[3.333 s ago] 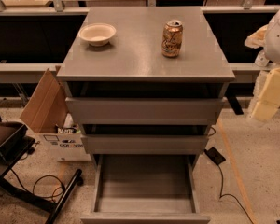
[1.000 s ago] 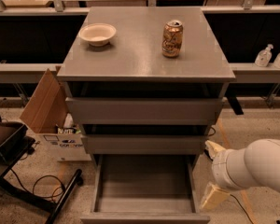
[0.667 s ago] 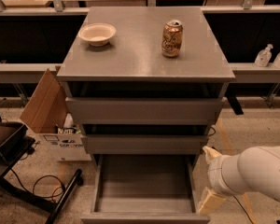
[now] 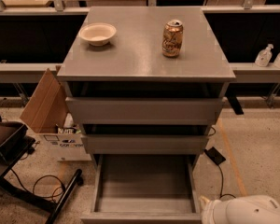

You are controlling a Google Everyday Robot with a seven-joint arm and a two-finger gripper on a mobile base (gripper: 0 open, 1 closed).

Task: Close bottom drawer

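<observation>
The grey cabinet has three drawers. The bottom drawer is pulled far out toward me; its shallow grey box is empty and its flat front lies at the bottom edge of the view. The two drawers above it stand slightly ajar. A white rounded part of my arm shows at the bottom right corner, just right of the drawer's front right corner. The gripper itself is partly in view at the bottom edge.
A cream bowl and a bronze soda can stand on the cabinet top. A cardboard box and a black stand with cables sit on the left floor. A black adapter with cable lies on the right. Bottles stand on the right ledge.
My arm has dropped from the upper right to the floor level beside the drawer's right side, then sunk lower toward the bottom right corner. The drawer has not moved.
</observation>
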